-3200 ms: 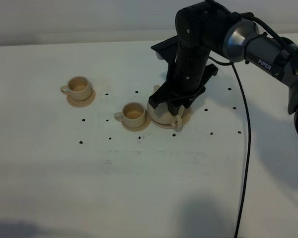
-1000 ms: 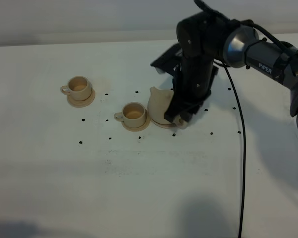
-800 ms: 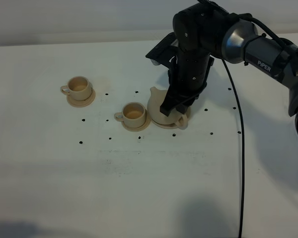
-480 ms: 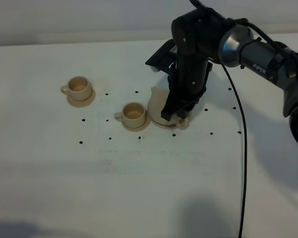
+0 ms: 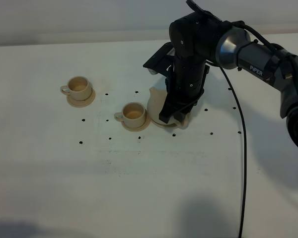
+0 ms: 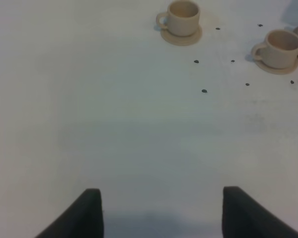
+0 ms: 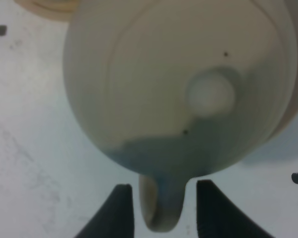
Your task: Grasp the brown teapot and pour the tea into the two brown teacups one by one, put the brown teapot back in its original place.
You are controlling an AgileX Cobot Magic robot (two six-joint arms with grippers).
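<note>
The right gripper (image 7: 161,210) has its fingers (image 7: 120,210) narrowly apart astride the teapot's loop handle (image 7: 158,203), with a sliver of gap on each side, gripping nothing. The teapot (image 7: 179,84) appears to sit on its saucer (image 5: 159,124) toward the desk's (image 5: 139,188) far edge, just beside the near cup (image 5: 134,113). The other cup (image 5: 79,87) stands further toward the left edge. The left gripper (image 6: 161,213) hangs wide and empty. With so little clearance, a finger could catch the loop and tip the pot against the near cup, spilling tea.

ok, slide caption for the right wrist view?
Right gripper, jaws open, straddles the loop handle of the round pale beige ceramic teapot, seen from above.
</note>
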